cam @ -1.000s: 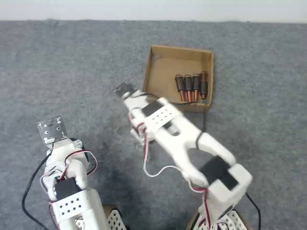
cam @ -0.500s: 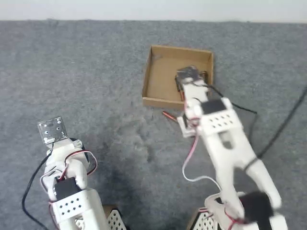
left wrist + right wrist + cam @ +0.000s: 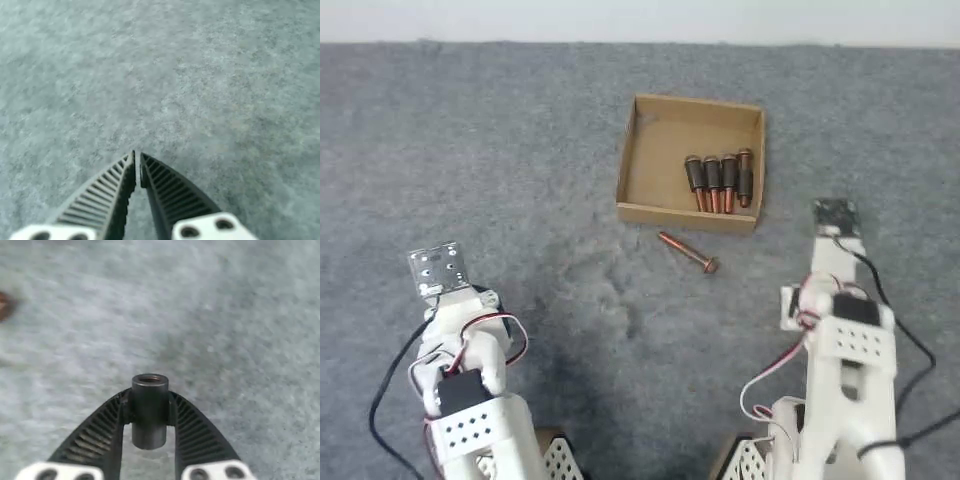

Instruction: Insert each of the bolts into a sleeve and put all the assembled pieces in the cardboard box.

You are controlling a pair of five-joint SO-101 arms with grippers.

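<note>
The cardboard box (image 3: 655,160) sits at the far middle of the grey carpet, with several bolt-and-sleeve pieces (image 3: 720,183) lying side by side in its right half. One loose copper bolt (image 3: 687,251) lies on the carpet just in front of the box. My right gripper (image 3: 149,392) is shut on a black threaded sleeve (image 3: 149,412), held upright above the carpet. In the high view the right gripper (image 3: 835,215) is to the right of the box and the bolt. My left gripper (image 3: 137,156) is shut and holds nothing; it hangs over bare carpet at the near left (image 3: 438,272).
Grey carpet covers the whole work area up to a pale wall at the back. A blurred copper shape (image 3: 4,305) shows at the edge of the right wrist view. Both arm bases stand at the near edge.
The right arm swung from left of the box, across it, to the right side of the carpet. The loose bolt came into sight in front of the box. The left arm barely shifted.
</note>
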